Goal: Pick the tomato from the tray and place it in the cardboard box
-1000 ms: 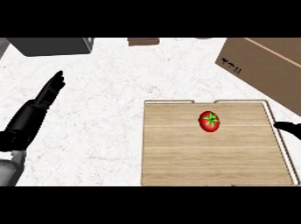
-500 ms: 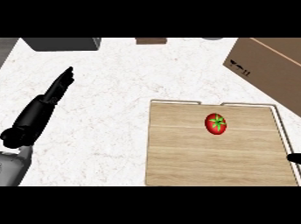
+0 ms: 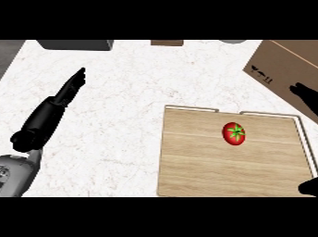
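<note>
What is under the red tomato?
The tomato lies on a wooden tray, which rests on the white counter. The spot right beneath the tomato is covered, so nothing there can be seen.

A kitchen is showing here. A white marble-patterned worktop [image 3: 127, 92] is carrying a wooden tray [image 3: 216, 171] with a tomato [image 3: 234, 133] lying on it. A cardboard box [image 3: 295, 69] is sitting beside.
</note>
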Controlling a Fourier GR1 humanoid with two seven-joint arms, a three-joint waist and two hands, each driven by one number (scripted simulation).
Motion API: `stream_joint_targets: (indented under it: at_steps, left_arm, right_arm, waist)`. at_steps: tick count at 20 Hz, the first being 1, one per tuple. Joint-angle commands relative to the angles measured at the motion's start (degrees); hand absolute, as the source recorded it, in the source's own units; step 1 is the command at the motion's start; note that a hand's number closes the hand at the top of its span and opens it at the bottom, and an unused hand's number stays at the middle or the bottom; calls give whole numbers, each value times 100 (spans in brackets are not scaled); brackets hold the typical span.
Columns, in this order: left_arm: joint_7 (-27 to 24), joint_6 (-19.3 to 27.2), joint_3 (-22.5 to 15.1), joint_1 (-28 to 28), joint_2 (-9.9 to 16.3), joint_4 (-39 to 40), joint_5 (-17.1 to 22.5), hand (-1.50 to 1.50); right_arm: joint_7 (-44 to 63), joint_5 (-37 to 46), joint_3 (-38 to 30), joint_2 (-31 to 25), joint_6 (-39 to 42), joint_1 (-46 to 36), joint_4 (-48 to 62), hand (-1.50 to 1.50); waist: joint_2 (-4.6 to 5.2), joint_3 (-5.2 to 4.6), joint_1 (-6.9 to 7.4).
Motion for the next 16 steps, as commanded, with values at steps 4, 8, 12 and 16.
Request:
stream_joint_targets:
  at_steps: [4, 8, 12, 16]
  left_arm:
    - [-96, -259, 155, -193, -47, 342, 8, 0]
    - [-79, -243, 279, -289, -124, 462, -117, 0]
    - [-104, -343, 293, 48, -112, 180, -140, 0]
    - [24, -201, 225, 73, -290, 19, -328, 0]
  right_arm:
    - [2113, 101, 1196, 877, 981, -1610, 203, -150]
    - [2715, 355, 1628, 1758, 965, -1852, 508, -150]
    - [2867, 261, 1639, 2232, 1132, -2327, 1112, -150]
    - [2866, 507, 1646, 2199, 1139, -2102, 1185, -150]
  waist:
    - [17, -3, 46]
    - [-5, 8, -80]
    - [-16, 11, -53]
    - [-28, 14, -125]
